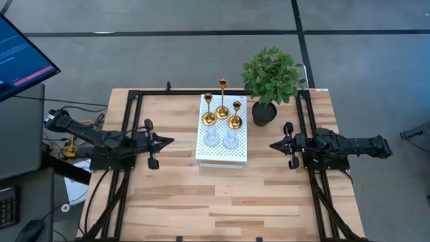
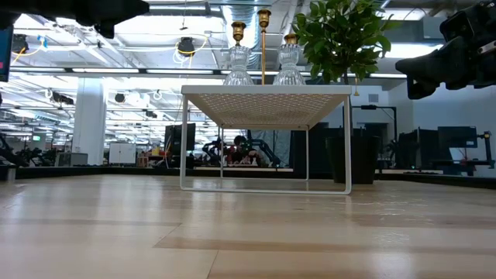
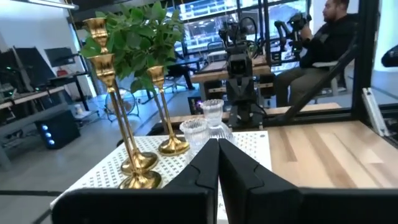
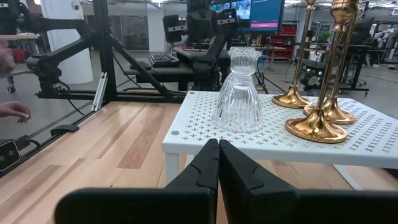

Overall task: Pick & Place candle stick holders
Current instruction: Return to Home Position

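Three gold candle stick holders [image 1: 222, 109] and two clear glass ones [image 1: 221, 138] stand on their round bases on the white perforated box [image 1: 221, 156] at the table's middle back. They also show in the left wrist view [image 3: 144, 160] and the right wrist view [image 4: 239, 93]. My left gripper [image 1: 170, 141] is shut and empty, left of the box. My right gripper [image 1: 273, 144] is shut and empty, right of the box. Both hover above the table.
A green plant in a black pot [image 1: 267, 101] stands just right of the box's far right corner. Black frame rails [image 1: 304, 114] run along the table's left and right sides. A monitor [image 1: 20, 54] sits off the table's left. A person sits in the room beyond [image 3: 323, 43].
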Motion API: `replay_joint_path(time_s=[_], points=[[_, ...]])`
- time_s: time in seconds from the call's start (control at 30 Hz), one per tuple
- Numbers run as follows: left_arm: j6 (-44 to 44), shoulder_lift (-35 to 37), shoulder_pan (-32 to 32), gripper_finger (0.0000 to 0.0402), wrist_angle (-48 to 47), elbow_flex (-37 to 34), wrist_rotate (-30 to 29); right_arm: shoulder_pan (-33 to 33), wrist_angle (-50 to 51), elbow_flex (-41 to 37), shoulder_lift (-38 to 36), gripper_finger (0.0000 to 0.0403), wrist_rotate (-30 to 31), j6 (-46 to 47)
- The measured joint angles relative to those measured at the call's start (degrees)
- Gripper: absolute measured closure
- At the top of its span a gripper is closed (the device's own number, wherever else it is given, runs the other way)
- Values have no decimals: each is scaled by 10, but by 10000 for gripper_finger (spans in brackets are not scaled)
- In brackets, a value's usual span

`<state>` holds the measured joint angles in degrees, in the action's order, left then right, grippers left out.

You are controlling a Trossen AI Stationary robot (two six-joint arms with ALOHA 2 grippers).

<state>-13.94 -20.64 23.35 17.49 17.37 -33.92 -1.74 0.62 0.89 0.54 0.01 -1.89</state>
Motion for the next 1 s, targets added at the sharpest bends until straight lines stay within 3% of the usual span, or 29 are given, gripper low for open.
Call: replay_joint_path(time_s=[0.17, 0.33, 0.57, 0.87, 1.0], points=[[9, 31, 0, 394, -38, 1, 17, 0, 0, 0, 0, 403, 0, 0], [76, 68, 0, 394, -162, 57, 24, 0, 0, 0, 0, 403, 0, 0], [116, 94, 0, 394, -292, 120, 117, 0, 0, 0, 0, 403, 0, 0], [149, 182, 0, 394, -351, 129, 87, 0, 0, 0, 0, 403, 0, 0], [149, 186, 0, 394, -357, 129, 88, 0, 0, 0, 0, 403, 0, 0]])
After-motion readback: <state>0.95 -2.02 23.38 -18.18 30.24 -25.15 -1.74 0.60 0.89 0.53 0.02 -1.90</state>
